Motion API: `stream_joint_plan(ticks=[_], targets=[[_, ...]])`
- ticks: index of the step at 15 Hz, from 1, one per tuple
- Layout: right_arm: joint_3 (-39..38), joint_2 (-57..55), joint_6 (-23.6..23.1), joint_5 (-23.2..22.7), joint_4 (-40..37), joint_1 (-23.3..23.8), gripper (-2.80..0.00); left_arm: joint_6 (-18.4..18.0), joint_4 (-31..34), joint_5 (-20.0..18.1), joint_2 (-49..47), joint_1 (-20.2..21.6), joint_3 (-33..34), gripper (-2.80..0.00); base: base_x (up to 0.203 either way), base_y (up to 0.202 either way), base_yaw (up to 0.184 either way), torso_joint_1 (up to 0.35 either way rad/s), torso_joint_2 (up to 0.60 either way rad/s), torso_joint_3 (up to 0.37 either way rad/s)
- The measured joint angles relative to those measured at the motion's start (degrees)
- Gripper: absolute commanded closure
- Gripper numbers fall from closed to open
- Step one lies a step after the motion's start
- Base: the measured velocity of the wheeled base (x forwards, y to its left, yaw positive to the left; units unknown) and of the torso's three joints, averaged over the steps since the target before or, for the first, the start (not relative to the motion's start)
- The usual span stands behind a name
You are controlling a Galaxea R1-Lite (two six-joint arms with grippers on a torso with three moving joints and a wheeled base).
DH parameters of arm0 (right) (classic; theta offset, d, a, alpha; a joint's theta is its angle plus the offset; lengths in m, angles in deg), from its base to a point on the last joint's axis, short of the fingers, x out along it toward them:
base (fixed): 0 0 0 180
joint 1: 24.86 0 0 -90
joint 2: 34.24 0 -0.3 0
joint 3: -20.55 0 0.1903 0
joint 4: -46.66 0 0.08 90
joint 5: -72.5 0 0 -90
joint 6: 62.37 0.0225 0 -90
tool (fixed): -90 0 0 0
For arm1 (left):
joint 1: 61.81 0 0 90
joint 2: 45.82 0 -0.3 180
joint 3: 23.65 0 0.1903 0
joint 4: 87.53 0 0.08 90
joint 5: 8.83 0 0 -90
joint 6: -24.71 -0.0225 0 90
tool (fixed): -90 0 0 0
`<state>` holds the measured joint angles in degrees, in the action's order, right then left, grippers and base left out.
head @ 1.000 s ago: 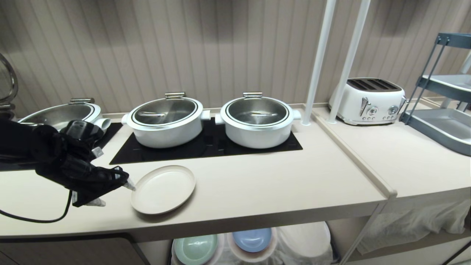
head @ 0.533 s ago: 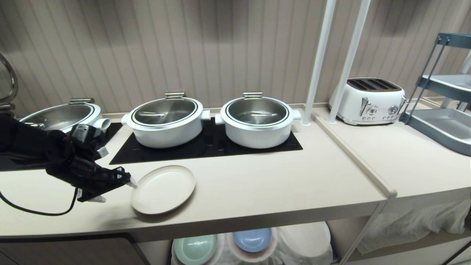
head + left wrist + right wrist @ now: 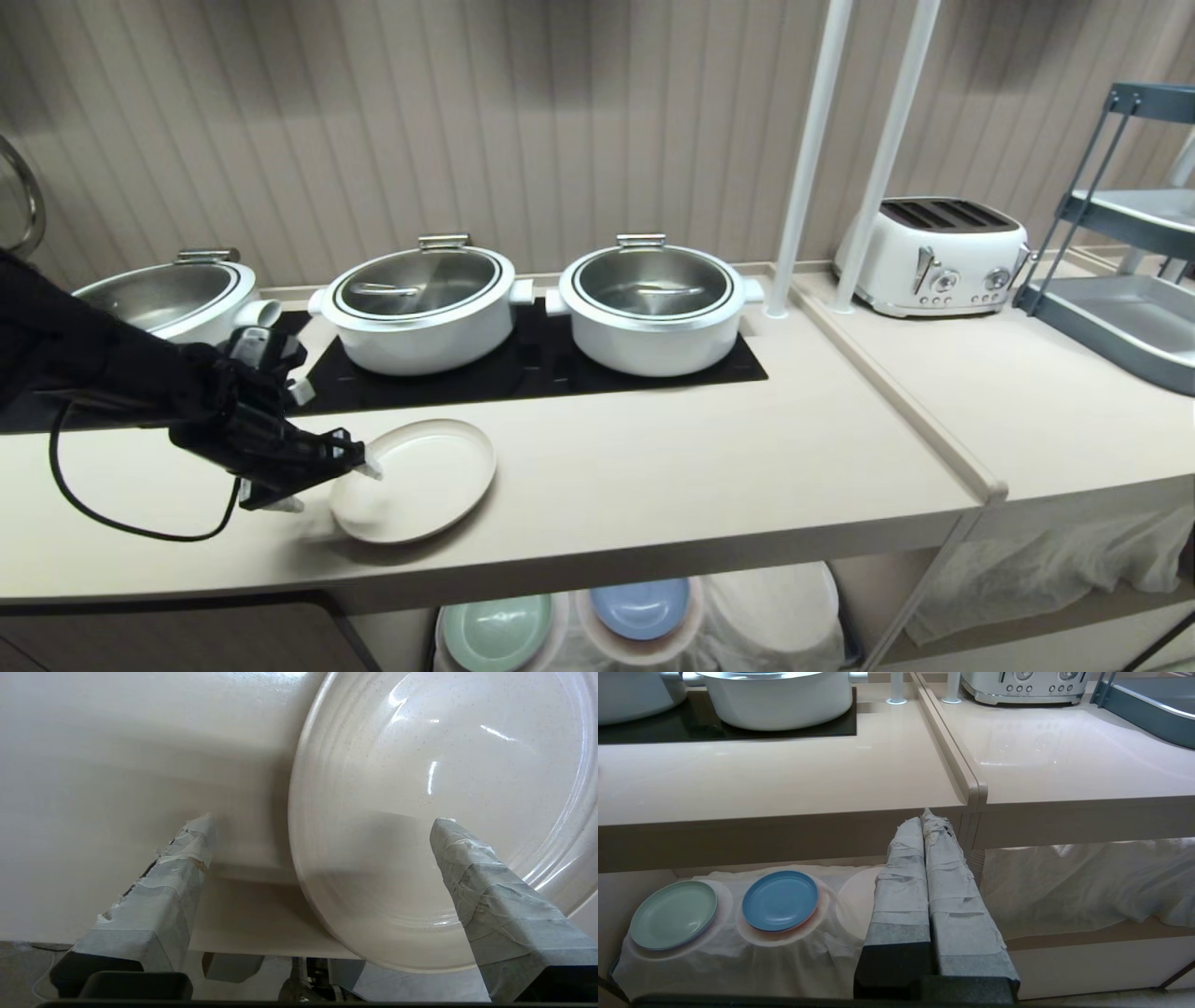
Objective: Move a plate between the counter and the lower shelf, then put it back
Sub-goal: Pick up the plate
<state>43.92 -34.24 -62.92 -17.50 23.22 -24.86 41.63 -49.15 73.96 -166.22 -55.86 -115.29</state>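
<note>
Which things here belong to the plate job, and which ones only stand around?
For the job:
- plate
- counter
- lower shelf
- left gripper, open, its fingers on either side of the plate's rim

Only standing around:
- three pots
- toaster
- mint-green plate
- blue plate
- right gripper, shut, before the shelf

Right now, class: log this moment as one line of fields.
left end effector: open, straddling rim | cream plate: on counter | right end effector: shut, parked

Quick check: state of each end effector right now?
Left end effector: open, straddling the cream plate's rim, nothing held.
Right end effector: closed, empty.
</note>
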Motion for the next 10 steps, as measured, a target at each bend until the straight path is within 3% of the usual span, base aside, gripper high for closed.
stream_joint_plan(ticks=[10], targets=[[0.00, 0.00, -0.02, 0.00, -0.02, 0.00, 0.00, -0.06, -3.04, 0.71, -2.42, -1.57, -0.02, -2.80, 0.000, 0.000, 0.000, 0.000, 0.00, 0.000]])
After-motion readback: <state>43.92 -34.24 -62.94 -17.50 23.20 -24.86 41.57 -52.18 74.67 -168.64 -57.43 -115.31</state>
